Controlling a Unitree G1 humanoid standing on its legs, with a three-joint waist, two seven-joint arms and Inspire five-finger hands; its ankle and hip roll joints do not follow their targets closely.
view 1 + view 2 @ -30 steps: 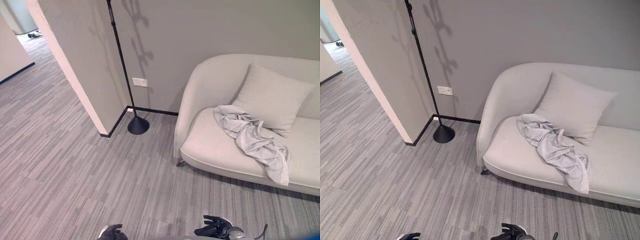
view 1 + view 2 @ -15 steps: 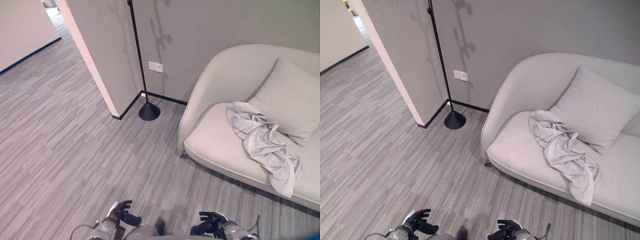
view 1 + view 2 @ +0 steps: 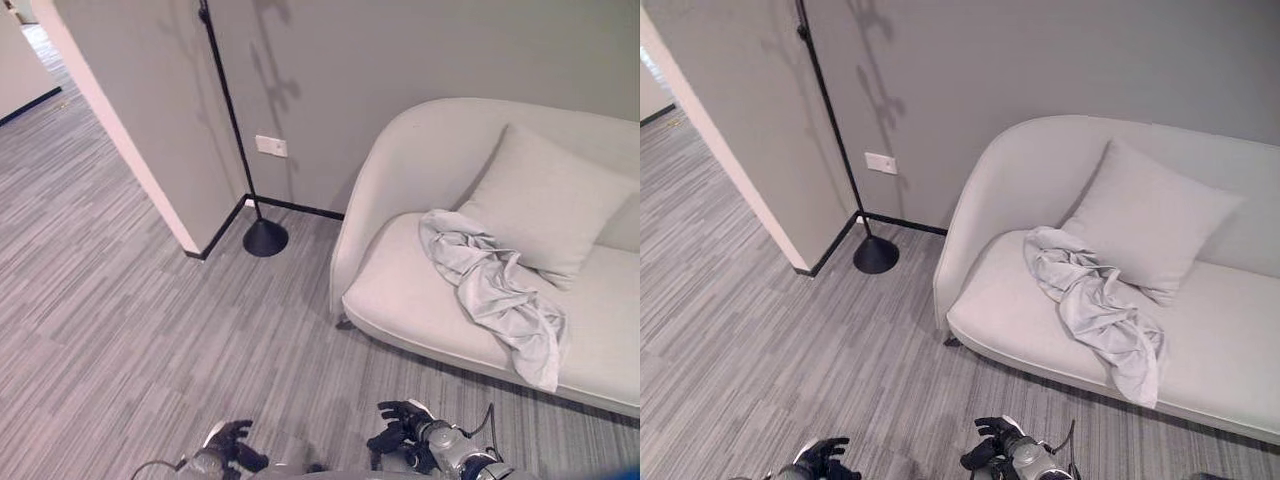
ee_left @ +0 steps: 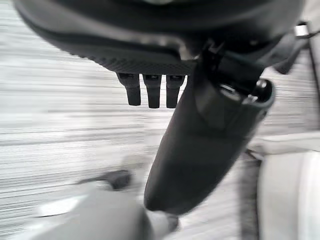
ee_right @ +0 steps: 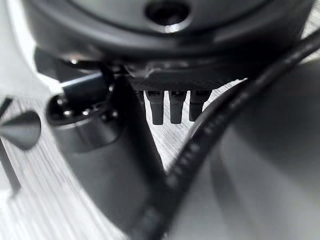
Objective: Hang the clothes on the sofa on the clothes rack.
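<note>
A crumpled pale-grey cloth garment (image 3: 495,290) lies on the matt cream fabric sofa (image 3: 420,290); beside the sofa, striped grey carpet floor (image 3: 130,330).

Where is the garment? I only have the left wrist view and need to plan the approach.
Observer: The grey garment lies crumpled on the sofa seat, with one end draped over the front edge.
Operator: Anything against it?
Observer: Its upper end touches a cushion that leans on the backrest.
Operator: And the rack?
Observer: The clothes rack, a black pole on a round base, stands by the wall corner, to the left of the sofa.
</note>
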